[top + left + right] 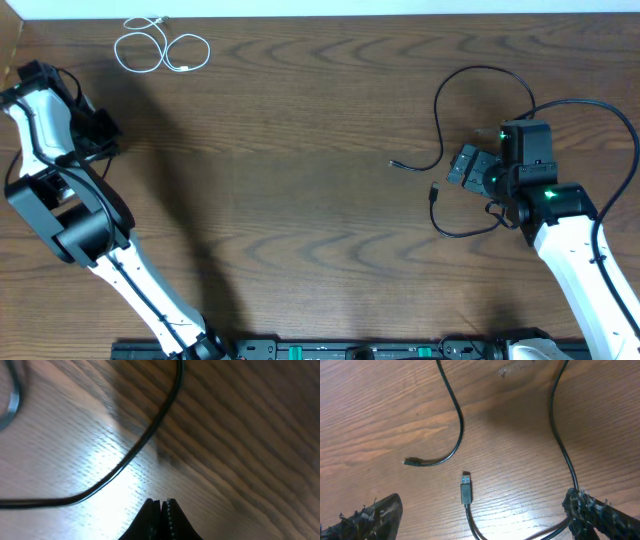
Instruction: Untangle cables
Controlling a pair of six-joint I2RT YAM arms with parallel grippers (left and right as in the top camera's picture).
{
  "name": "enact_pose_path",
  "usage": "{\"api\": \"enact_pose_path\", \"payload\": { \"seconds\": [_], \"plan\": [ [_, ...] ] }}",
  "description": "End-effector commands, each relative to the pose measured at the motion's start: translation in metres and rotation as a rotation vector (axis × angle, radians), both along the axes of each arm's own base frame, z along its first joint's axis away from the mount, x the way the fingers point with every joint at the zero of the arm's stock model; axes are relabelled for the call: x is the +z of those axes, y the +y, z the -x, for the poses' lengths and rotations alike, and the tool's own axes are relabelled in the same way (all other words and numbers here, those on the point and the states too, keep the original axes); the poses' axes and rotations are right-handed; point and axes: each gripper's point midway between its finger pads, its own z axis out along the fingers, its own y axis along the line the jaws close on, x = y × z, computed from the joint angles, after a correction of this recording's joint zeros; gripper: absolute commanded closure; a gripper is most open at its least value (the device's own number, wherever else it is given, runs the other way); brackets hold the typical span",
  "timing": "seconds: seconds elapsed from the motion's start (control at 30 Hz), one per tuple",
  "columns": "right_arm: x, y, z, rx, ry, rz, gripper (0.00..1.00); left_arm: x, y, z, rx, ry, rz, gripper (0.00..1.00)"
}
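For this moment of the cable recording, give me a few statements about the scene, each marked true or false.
1. The white cable lies coiled, apart from the black cables. True.
2. The left jaws stand wide open. False: they are shut.
3. The right jaws are open. True.
4. The right jaws grip a USB plug. False: the plug lies loose on the table, untouched.

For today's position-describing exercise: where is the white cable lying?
Overhead: the white cable lies looped near the table's far-left corner, beyond the left arm, far from the black cables by the right gripper.
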Motion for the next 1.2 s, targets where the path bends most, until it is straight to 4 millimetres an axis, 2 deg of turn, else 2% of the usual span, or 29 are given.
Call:
{"api": "enact_pose_path", "payload": {
  "seconds": [0.0,0.1,0.23,0.37,0.53,0.7,0.77,0.97,1.07,1.13,1.17],
  "plan": [
    [0.002,-0.004,-0.002,-0.001,-0.008,0.017,0.01,-0.028,-0.008,0.008,-0.019,0.053,0.056,0.93],
    [0.002,-0.004,-0.002,-0.001,-0.008,0.017,0.01,-0.035,-0.006,0.011,-0.018,0.071,0.052,0.92],
    [0.002,-0.004,-0.002,-0.001,-0.008,0.017,0.01,-0.043,0.007,0.021,-0.015,0.133,-0.022,0.92],
    [0.002,-0.004,-0.002,-0.001,-0.008,0.017,0.01,-0.049,0.015,0.022,-0.008,0.147,-0.061,0.93],
    [0.002,-0.004,-0.002,-0.001,-0.008,0.017,0.01,-0.057,0.044,0.038,0.178,0.239,-0.224,0.92],
    [0.002,-0.004,-0.002,-0.001,-0.008,0.017,0.01,-0.073,0.052,0.044,0.2,0.242,-0.226,0.92],
    [0.002,-0.004,-0.002,-0.001,-0.008,0.017,0.01,-0.077,0.065,0.053,0.264,0.249,-0.255,0.92],
    [0.002,-0.004,-0.002,-0.001,-0.008,0.017,0.01,-0.076,0.105,0.078,0.384,0.25,-0.31,0.92],
    [0.002,-0.004,-0.002,-0.001,-0.008,0.017,0.01,-0.071,0.121,0.083,0.424,0.23,-0.32,0.92],
    [0.002,-0.004,-0.002,-0.001,-0.008,0.017,0.01,-0.063,0.128,0.082,0.438,0.21,-0.326,0.92],
    [0.002,-0.004,-0.002,-0.001,-0.008,0.017,0.01,-0.049,0.132,0.076,0.444,0.179,-0.33,0.92]
  ]
}}
